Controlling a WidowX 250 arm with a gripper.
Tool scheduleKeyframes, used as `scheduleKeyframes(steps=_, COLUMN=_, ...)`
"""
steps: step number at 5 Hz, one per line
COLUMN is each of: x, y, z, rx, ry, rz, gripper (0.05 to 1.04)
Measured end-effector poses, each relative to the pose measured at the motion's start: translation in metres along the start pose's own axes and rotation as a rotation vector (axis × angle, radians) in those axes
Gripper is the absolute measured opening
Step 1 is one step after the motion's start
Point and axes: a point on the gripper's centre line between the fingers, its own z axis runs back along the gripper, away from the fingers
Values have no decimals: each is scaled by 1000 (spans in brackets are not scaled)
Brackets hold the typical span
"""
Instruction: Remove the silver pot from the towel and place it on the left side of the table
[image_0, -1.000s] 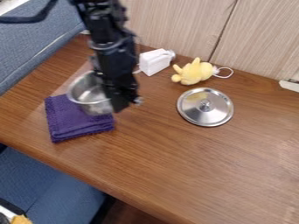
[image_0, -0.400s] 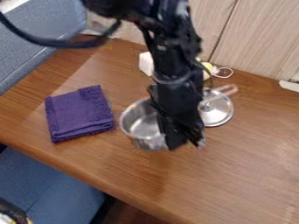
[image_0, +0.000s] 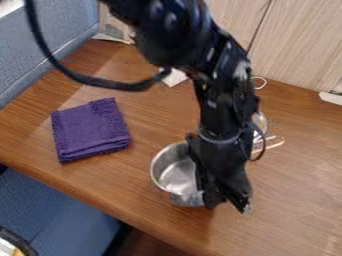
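The black gripper hangs over the front middle of the table, at the right side of the silver pot. It is shut on the pot, whose right side is hidden behind it; the end of its handle shows to the right of the arm. The pot tilts a little, its opening facing up and left; whether its base touches the wood I cannot tell. The folded purple towel lies flat on the left part of the table, apart from the pot and with nothing on it.
Behind the arm, part of a silver lid shows at the right. A white object stands near the back wall. The table's front edge runs below the pot, with a blue seat beneath.
The gripper and the silver pot have moved from over the towel to the right and toward the front edge. The towel and the lid have stayed where they were.
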Motion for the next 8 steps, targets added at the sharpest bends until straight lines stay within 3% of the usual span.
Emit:
scheduleKeyframes(steps=1, x=5, y=-2, z=-11, rx=-3, ry=-13, rz=13, gripper=85)
scheduleKeyframes(steps=4, x=8, y=-12, z=-22, rx=27, ry=12, rz=-37, gripper=106)
scheduleKeyframes(steps=5, x=7, y=-16, z=-29, rx=47, ry=36, rz=-53, gripper=283)
scheduleKeyframes(steps=7, x=9, y=-15, z=-29, rx=75, ry=48, rz=-47, gripper=878)
scheduleKeyframes(steps=8, x=7, y=-15, z=-17, rx=78, ry=26, rz=-63, gripper=1018)
